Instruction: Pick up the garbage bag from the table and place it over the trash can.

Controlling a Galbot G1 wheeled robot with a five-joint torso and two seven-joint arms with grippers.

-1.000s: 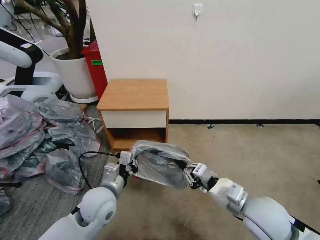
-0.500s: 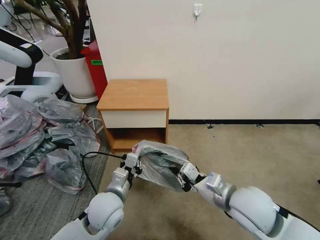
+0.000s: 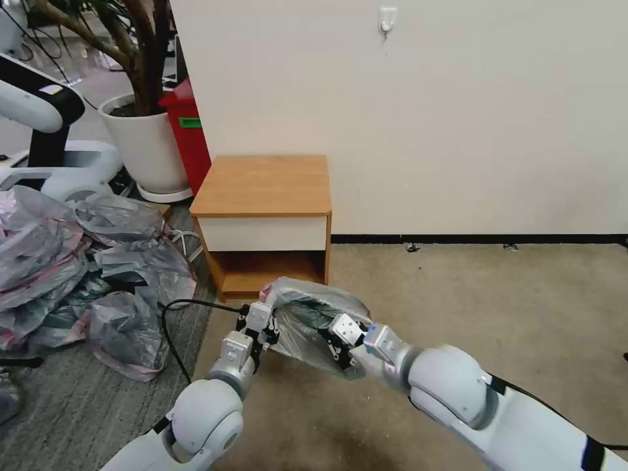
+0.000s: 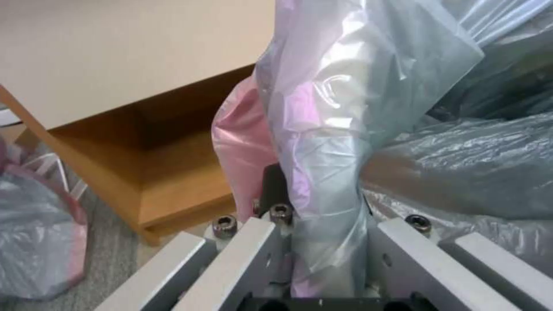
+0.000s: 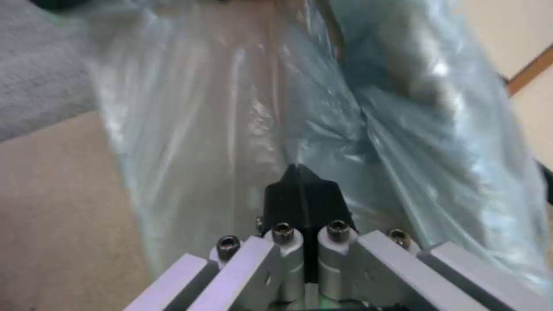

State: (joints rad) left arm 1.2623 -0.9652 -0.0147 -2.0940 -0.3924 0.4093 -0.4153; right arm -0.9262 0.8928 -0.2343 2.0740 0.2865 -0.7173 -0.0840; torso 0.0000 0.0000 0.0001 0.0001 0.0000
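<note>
The garbage bag (image 3: 307, 307), grey, crinkly and translucent, bulges low over the floor in front of the table (image 3: 261, 183). My left gripper (image 3: 267, 320) is at its left end, shut on the pink rim band (image 4: 248, 142), with film bunched between the fingers (image 4: 397, 246). My right gripper (image 3: 335, 337) is shut against the bag's front right side. In the right wrist view its black pads (image 5: 302, 194) meet at a crease in the film (image 5: 230, 108). The trash can is hidden under the bag.
A heap of similar grey bags (image 3: 78, 261) covers the floor at the left, with a white plant pot (image 3: 147, 144), a red box (image 3: 190, 137) and another robot (image 3: 39, 131) behind it. A black cable (image 3: 170, 320) loops by my left arm. Beige carpet (image 3: 490, 301) lies open at the right.
My right gripper has slid left along the bag towards the left gripper, and the bag has gone slacker and narrower. The left gripper shifted slightly right, then held.
</note>
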